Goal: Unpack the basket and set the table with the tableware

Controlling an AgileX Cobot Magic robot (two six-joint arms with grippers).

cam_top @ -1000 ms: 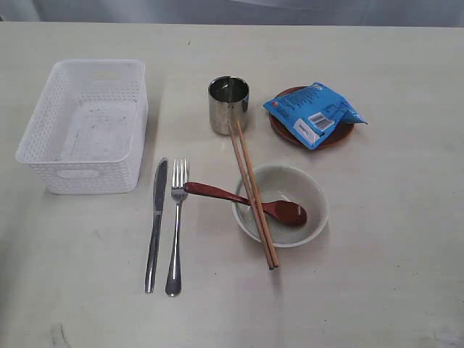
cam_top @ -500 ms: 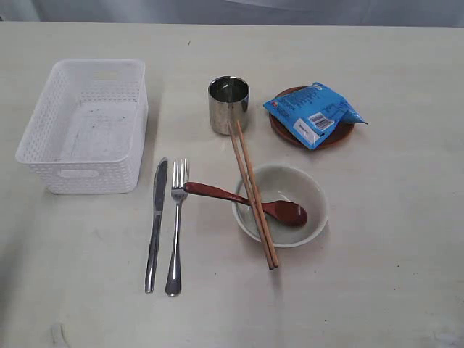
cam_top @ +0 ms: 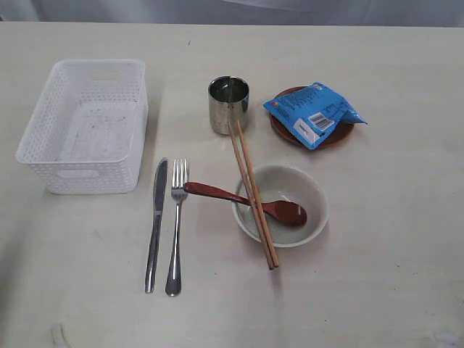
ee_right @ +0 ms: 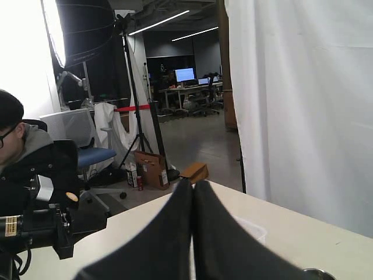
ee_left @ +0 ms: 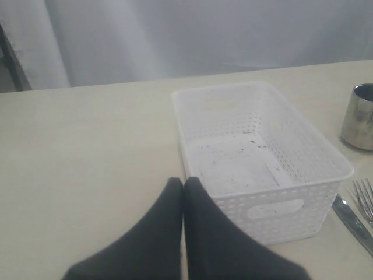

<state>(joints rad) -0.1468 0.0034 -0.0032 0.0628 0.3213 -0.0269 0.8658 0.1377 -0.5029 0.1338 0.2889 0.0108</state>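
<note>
The white lattice basket (cam_top: 85,127) stands empty at the left of the table (cam_top: 384,290). Beside it lie a steel knife (cam_top: 155,225) and fork (cam_top: 176,225). A steel cup (cam_top: 228,104) stands behind a pale bowl (cam_top: 308,192) holding a dark red spoon (cam_top: 246,202), with wooden chopsticks (cam_top: 254,194) laid across the bowl's rim. A brown-red plate (cam_top: 346,134) sits at the back right. Neither gripper shows in the exterior view. My left gripper (ee_left: 183,182) is shut and empty, well short of the basket (ee_left: 256,163). My right gripper (ee_right: 192,184) is shut and empty, pointing over the table's far edge.
A blue snack packet (cam_top: 313,113) lies on the plate. The right wrist view shows a seated person (ee_right: 23,169), a light stand (ee_right: 135,116) and boxes on the floor beyond the table, plus a white curtain (ee_right: 297,105).
</note>
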